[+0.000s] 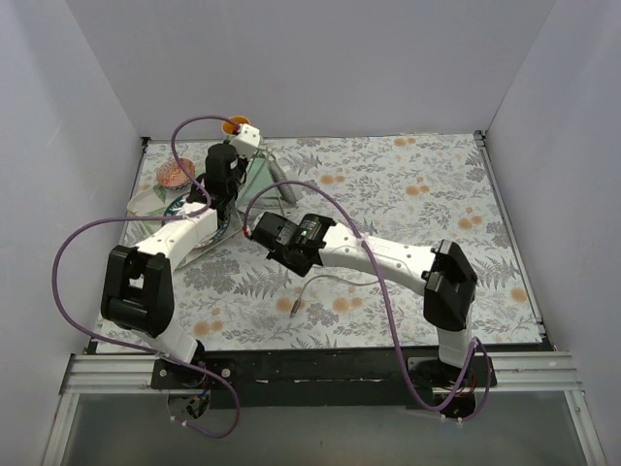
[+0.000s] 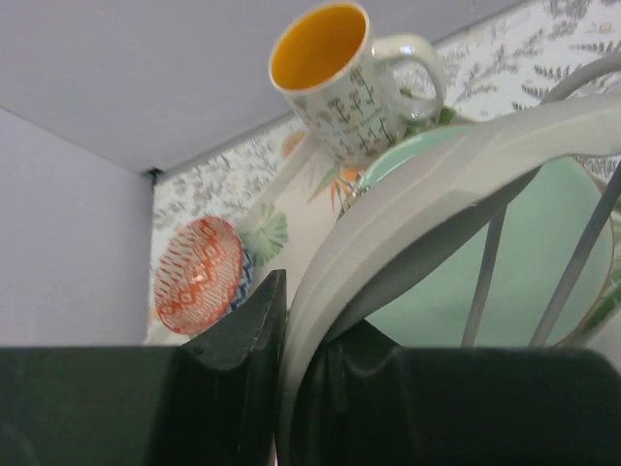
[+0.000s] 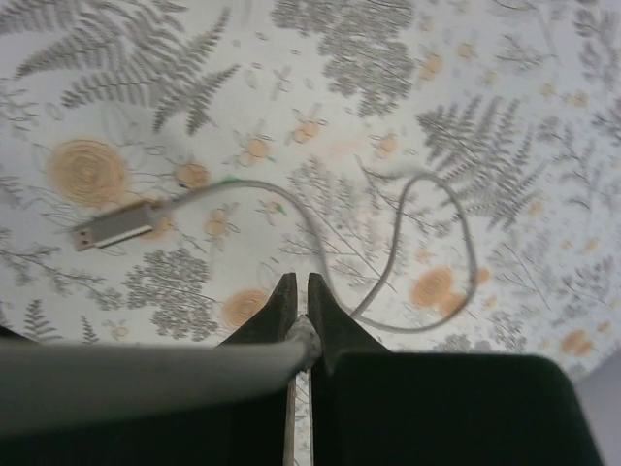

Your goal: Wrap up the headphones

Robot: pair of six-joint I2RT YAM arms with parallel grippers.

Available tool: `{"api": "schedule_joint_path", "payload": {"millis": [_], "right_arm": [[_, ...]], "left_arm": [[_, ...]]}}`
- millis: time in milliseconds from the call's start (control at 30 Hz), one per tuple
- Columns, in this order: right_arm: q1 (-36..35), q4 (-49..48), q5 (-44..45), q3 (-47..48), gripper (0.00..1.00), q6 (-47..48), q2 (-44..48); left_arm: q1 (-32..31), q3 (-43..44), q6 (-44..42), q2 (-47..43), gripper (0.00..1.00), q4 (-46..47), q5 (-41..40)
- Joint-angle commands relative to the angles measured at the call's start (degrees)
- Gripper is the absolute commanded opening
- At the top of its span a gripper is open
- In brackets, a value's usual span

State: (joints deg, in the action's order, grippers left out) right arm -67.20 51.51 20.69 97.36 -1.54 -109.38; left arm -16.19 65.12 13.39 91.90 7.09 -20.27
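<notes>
2 arms reach left over the tabletop (image 1: 437, 194) in the top view; headphones (image 1: 264, 178) far-left, plug (image 1: 294, 309) nearer. Left wrist: left gripper (image 2: 306, 320) clenched on the headband (image 2: 437, 180). Right wrist: right gripper (image 3: 299, 291) pinching the cord (image 3: 238, 183).

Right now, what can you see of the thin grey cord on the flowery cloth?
The cord is thin, pale grey, rubbery-looking and slack. It lies in a loose loop on the floral cloth, ending in a flat rectangular plug. The right end effector, fingers nearly together, appears to pinch it near the loop.
</notes>
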Motion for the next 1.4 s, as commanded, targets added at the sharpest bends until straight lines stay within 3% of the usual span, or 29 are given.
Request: {"api": "schedule_joint_path", "payload": {"millis": [0, 300, 433, 700, 967, 1100, 1267, 1367], "right_arm": [[0.57, 10.18, 12.06, 5.90, 0.01, 2.42, 6.90], [9.35, 10.46, 28.42, 12.31, 0.01, 7.16, 9.01], [11.30, 4.50, 29.32, 14.26, 0.01, 12.43, 11.64], [11.39, -13.34, 18.17, 15.14, 0.01, 22.19, 16.39], [15.51, -16.08, 11.59, 18.03, 0.01, 21.41, 14.55], [15.96, -16.96, 9.99, 20.49, 0.01, 21.76, 14.29], [15.96, -19.33, 9.82, 22.34, 0.01, 22.63, 14.11], [15.78, -20.12, 4.39, 22.62, 0.01, 22.28, 14.28]], "left_arm": [[0.72, -1.48, -9.25, -7.25, 0.04, 17.52, -3.04], [-2.97, -8.34, -12.77, -14.37, 0.04, 11.46, 3.13], [-5.43, -12.73, -18.11, -16.66, 0.04, 9.78, 3.49], [-10.53, -16.35, -17.70, -17.19, 0.04, 6.63, 2.87], [-14.93, -10.90, -6.28, -17.81, 0.04, -9.00, 7.96], [-14.93, -9.23, -2.23, -15.44, 0.04, -11.48, 7.79], [-15.02, -8.70, 2.16, -13.24, 0.04, -13.24, 13.58], [-14.93, -4.86, 7.06, -10.52, 0.04, -16.83, 18.39]]}}
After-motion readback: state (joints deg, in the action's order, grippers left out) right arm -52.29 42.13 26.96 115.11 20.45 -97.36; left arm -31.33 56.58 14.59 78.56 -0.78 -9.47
